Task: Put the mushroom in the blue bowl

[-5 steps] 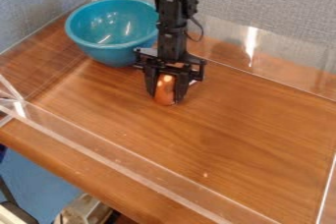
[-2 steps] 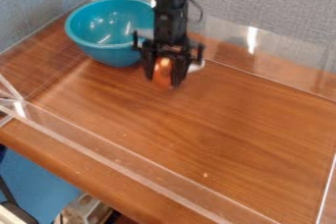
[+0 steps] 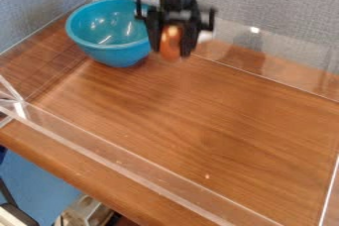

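Note:
The mushroom [image 3: 171, 38], orange-brown, hangs in the air between the black fingers of my gripper [image 3: 172, 40], which is shut on it and points straight down. It sits well above the wooden table [image 3: 185, 121]. The blue bowl [image 3: 110, 32], round and glossy teal, stands on the table at the back left, just left of the gripper, and looks empty inside. The mushroom's stem is hidden by the fingers.
Low clear plastic walls [image 3: 279, 52] run round the table's edges. A grey-blue wall [image 3: 265, 2] rises behind. The table's front edge drops off at the lower left.
The gripper has risen from the table surface with the mushroom held in it, drifting slightly toward the back; the bowl has not moved.

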Robot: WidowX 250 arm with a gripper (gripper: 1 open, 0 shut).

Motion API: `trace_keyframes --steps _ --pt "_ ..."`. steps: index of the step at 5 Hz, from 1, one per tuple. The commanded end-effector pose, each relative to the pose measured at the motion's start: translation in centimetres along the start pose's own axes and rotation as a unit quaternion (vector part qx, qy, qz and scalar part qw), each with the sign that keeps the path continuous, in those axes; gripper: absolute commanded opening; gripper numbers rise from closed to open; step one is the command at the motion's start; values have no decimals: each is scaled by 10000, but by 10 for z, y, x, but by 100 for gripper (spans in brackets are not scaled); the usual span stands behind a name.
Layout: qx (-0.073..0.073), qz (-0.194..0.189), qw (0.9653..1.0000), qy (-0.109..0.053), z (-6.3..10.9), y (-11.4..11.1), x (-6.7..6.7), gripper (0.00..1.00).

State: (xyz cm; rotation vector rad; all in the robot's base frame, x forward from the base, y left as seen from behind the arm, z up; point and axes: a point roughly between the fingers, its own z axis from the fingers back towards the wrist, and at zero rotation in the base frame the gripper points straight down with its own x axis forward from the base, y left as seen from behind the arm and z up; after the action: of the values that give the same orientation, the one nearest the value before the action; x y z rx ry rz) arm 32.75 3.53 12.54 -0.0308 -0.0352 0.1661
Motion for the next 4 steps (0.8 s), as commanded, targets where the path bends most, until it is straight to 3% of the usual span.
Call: trace_keyframes --steps 1,2,3,4 --pt "-65 155 9979 -632 54 11 14 0" --pt "-35 475 9963 -709 62 39 25 0" --pt "24 1032 9925 -657 46 74 45 0" --pt "36 1459 9876 -579 26 93 58 0"
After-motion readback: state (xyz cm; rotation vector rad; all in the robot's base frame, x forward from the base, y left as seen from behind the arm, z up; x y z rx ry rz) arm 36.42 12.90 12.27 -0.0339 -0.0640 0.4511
